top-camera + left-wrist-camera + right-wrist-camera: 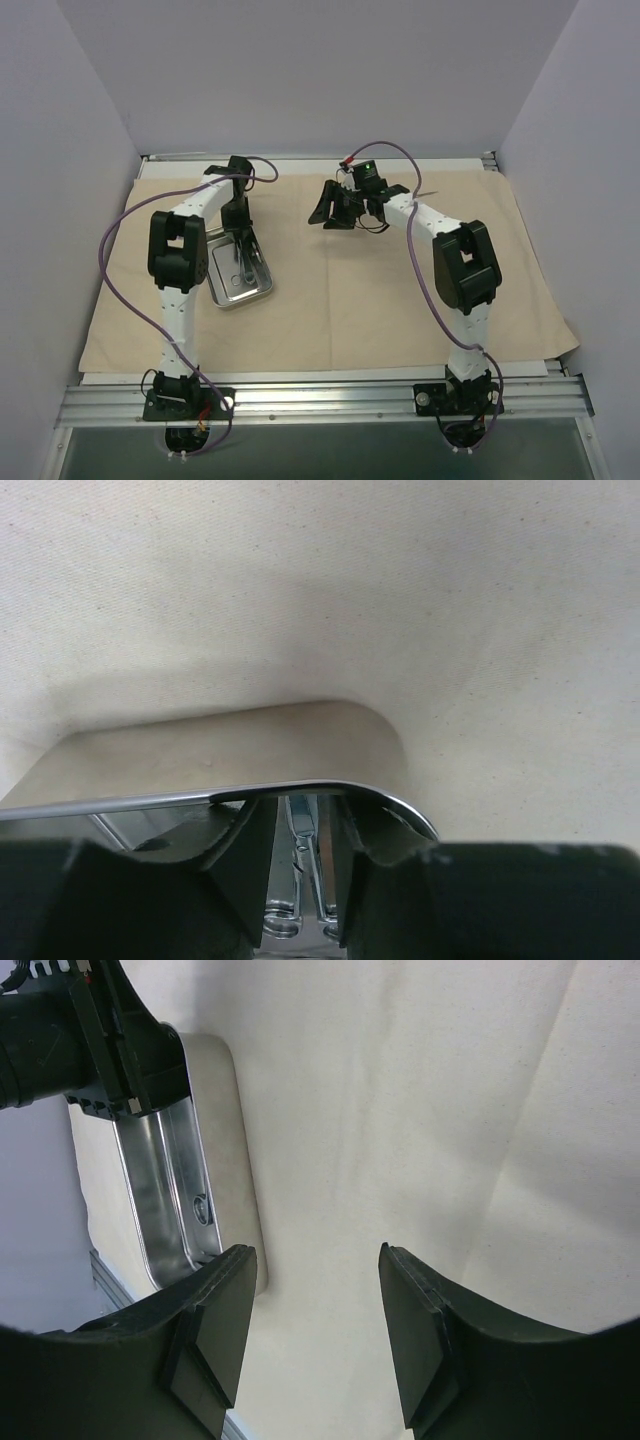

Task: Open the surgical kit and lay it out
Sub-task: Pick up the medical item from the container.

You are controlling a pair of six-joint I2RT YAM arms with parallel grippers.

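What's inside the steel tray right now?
Thin metal instruments with ring handles lie inside the steel tray, between the parted fingers of the left gripper. I cannot tell how many there are, because that gripper and its arm cover the tray's far end.

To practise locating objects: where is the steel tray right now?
In the top view the steel tray lies on the left half of the cloth wrap, its far end under the left arm's fingers.

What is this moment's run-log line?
cloth wrap: spread flat | steel tray: on wrap, left side | left gripper: in tray, straddling instruments, grip unclear | right gripper: open, empty, above wrap
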